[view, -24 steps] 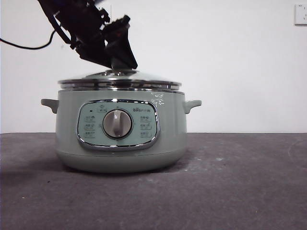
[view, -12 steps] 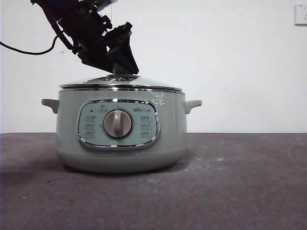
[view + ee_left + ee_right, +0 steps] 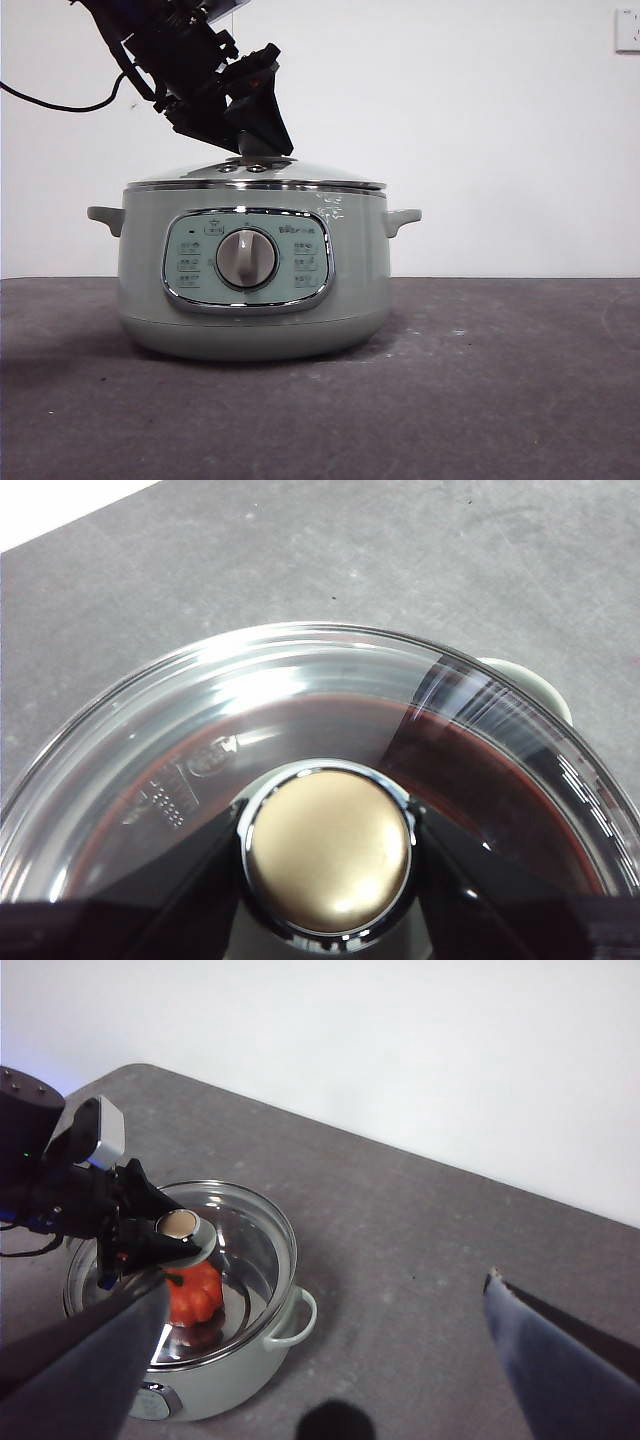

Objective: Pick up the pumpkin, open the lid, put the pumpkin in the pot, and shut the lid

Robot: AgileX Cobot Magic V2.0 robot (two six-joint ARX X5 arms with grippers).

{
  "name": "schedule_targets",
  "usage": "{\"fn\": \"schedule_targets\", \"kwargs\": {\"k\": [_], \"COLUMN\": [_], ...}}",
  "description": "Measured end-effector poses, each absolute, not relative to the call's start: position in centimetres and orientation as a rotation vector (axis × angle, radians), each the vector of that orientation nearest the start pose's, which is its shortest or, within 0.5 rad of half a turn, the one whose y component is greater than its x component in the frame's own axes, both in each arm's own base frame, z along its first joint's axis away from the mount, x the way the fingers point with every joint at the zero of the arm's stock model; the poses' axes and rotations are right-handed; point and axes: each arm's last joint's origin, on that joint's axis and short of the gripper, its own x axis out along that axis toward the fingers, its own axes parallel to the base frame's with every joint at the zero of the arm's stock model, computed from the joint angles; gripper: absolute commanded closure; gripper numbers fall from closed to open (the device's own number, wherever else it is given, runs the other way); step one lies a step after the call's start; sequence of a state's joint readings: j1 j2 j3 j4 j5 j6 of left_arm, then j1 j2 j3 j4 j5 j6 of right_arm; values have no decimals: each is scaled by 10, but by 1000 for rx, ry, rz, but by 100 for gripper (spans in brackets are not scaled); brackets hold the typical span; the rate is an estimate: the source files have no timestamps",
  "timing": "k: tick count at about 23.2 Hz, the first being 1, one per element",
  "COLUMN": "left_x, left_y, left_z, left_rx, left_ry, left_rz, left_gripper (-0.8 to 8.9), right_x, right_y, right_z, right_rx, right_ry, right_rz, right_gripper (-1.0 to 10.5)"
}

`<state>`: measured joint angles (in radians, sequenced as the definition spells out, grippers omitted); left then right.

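The sage-green pot (image 3: 250, 300) stands on the grey table with its glass lid (image 3: 300, 172) seated on its rim. My left gripper (image 3: 258, 148) comes down from the upper left and is shut on the lid's round knob (image 3: 328, 850), one jaw on each side. In the right wrist view the orange pumpkin (image 3: 195, 1295) lies inside the pot (image 3: 230, 1380), seen through the lid (image 3: 255, 1250), with the left gripper (image 3: 175, 1228) on the knob. My right gripper (image 3: 328, 1285) is open and empty, high above the table, to the side of the pot.
The grey table (image 3: 500, 380) stretches to the right of the pot in front of a white wall. A wall socket (image 3: 627, 30) is at the top right. A black cable (image 3: 50, 100) hangs from the left arm.
The lid, held slightly above the rim a second ago, has come down and now sits flat on the pot. The left gripper stays on the knob.
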<state>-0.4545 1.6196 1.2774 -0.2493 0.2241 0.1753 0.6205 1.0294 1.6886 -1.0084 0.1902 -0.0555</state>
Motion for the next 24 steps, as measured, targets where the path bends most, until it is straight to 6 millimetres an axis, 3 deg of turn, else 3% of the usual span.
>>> {"fn": "schedule_targets", "kwargs": {"k": [10, 12, 15, 16, 24], "left_x": [323, 322, 322, 322, 318], "left_y": [-165, -165, -165, -165, -165], "left_z": [288, 289, 288, 288, 290], "left_rx": [236, 236, 231, 230, 229], "left_ry": [563, 565, 582, 584, 593], "left_rz": [-711, -711, -712, -711, -721], "left_gripper": [801, 687, 302, 223, 196], "right_x": [111, 111, 111, 111, 113], "right_y": [72, 73, 73, 73, 77], "right_z": [494, 493, 492, 491, 477], "right_rx": [-195, -197, -204, -206, -247], "right_ry": [316, 320, 338, 345, 494], "right_rz": [435, 435, 436, 440, 513], "right_gripper": [290, 290, 290, 290, 290]}}
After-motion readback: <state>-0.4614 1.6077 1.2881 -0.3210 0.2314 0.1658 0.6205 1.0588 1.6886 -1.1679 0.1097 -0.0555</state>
